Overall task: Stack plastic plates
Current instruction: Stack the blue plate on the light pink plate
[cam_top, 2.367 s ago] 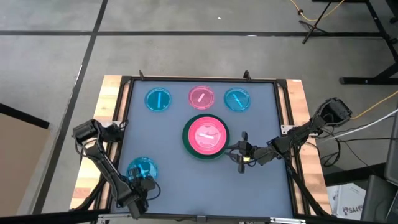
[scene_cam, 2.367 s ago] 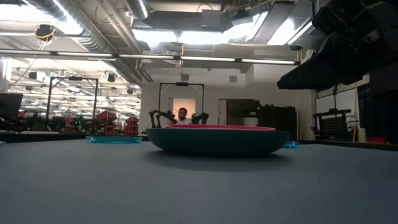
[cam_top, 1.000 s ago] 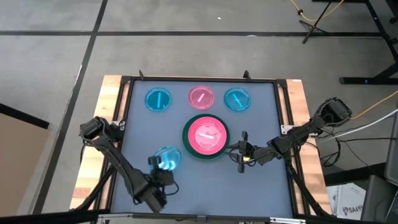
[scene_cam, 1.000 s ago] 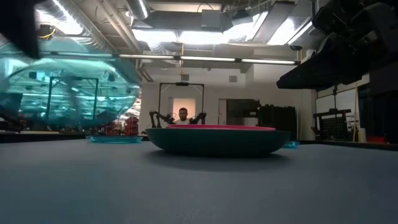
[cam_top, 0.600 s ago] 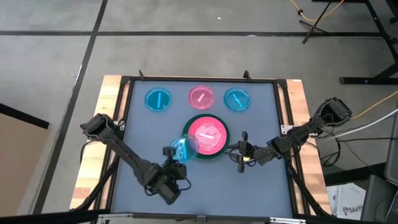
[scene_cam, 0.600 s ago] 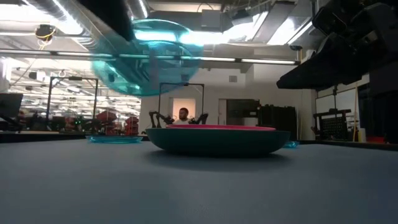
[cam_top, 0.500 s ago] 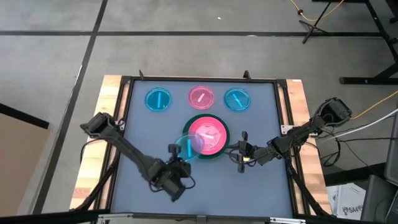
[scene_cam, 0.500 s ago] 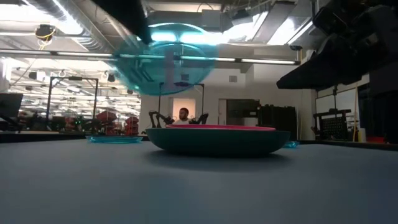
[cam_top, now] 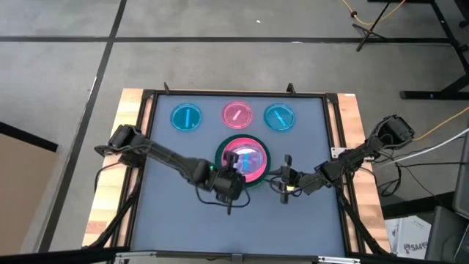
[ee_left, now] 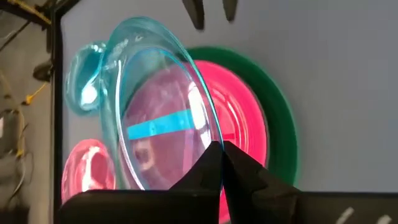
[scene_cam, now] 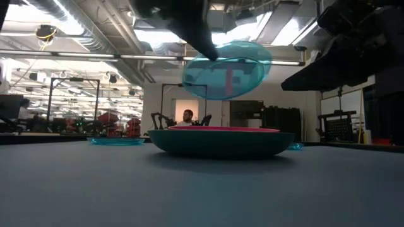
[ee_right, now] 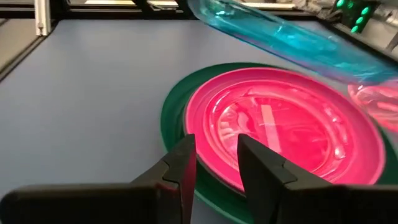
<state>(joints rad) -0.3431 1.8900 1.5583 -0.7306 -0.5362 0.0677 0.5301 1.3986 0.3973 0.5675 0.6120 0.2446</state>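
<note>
A hot pink plate (cam_top: 253,170) lies on a large dark green plate (cam_top: 222,147) at the table's middle. Above them hangs a small translucent blue plate (cam_top: 248,156), with my left gripper (cam_top: 232,173) shut on it; it also shows in the left wrist view as the blue plate (ee_left: 155,118). Along the far edge lie a blue plate (cam_top: 186,117), a pink plate (cam_top: 237,114) and another blue plate (cam_top: 279,117). My right gripper (cam_top: 286,180) stands open just right of the stack, its fingers (ee_right: 186,163) apart with nothing between them. My left gripper pinches the blue plate's rim (ee_left: 211,138) between its two fingers, on the plate's near-left side. The fingers come slanting from the table's near left. The plate is lifted clear and tilted (scene_cam: 227,69), hanging over the pink plate (scene_cam: 224,129).
The grey table top (cam_top: 183,220) lies bare along its near edge and left side. A dark frame (cam_top: 150,103) and wooden border rim the table. A person and other arms show far off in the room behind.
My left gripper has carried the blue plate from the table's near left toward the right and far side, to above the pink and green stack. The plate has been lifted clear and has tipped steeper. My right gripper has kept still.
</note>
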